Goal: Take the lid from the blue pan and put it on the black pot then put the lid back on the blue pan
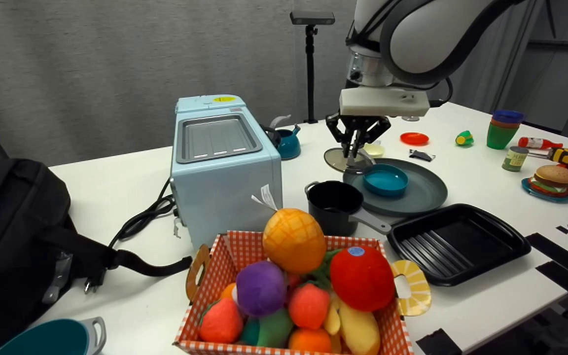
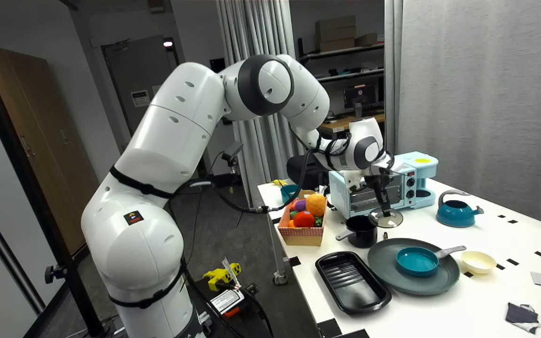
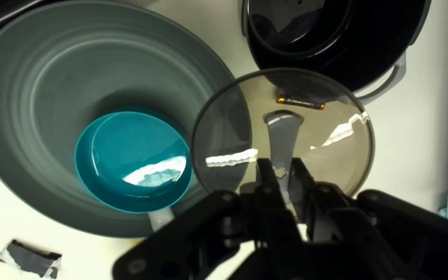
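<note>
The pincer is gripping the lid, its two fingers standing close together with the lid's grey handle pinched between them. In the wrist view, a battery and the edge of the dish are showing through the lid's tinted glass. In an exterior view, the lid is hanging above the tabletop, on the far side of the pot and to the left of the blue pan, touching neither. The blue pan is sitting in the dish, right of the pot and farther off; its light handle is reaching past the dish's rim near the bowl. The pot is standing upright beside the dish, its long handle pointing near and right. The grill pan is lying on the near side, just beside the dish. The oven is standing left of the pot, the kettle at its far end. The basket is occupying the near side and holding toy fruit.
</note>
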`<act>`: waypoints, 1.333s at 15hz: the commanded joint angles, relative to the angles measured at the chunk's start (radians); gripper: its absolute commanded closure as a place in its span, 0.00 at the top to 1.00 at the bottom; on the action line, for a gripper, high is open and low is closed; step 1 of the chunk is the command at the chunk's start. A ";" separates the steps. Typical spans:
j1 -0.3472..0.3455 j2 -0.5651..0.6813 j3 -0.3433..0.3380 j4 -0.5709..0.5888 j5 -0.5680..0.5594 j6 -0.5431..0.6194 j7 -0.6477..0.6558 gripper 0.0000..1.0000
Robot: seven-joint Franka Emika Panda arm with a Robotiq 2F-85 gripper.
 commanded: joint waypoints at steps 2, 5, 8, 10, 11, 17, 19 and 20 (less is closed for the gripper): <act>0.014 -0.028 0.030 -0.017 0.014 -0.057 -0.080 0.04; 0.039 -0.023 0.038 -0.023 0.005 -0.063 -0.098 0.04; 0.066 -0.014 0.041 -0.021 0.000 -0.072 -0.105 0.04; 0.083 -0.010 0.040 -0.024 -0.005 -0.075 -0.105 0.04; 0.090 -0.005 0.038 -0.024 -0.008 -0.075 -0.105 0.04; 0.115 0.021 0.024 -0.022 -0.020 -0.068 -0.098 0.04; 0.116 0.029 0.019 -0.018 -0.024 -0.064 -0.097 0.04; 0.116 0.031 0.017 -0.016 -0.024 -0.065 -0.097 0.04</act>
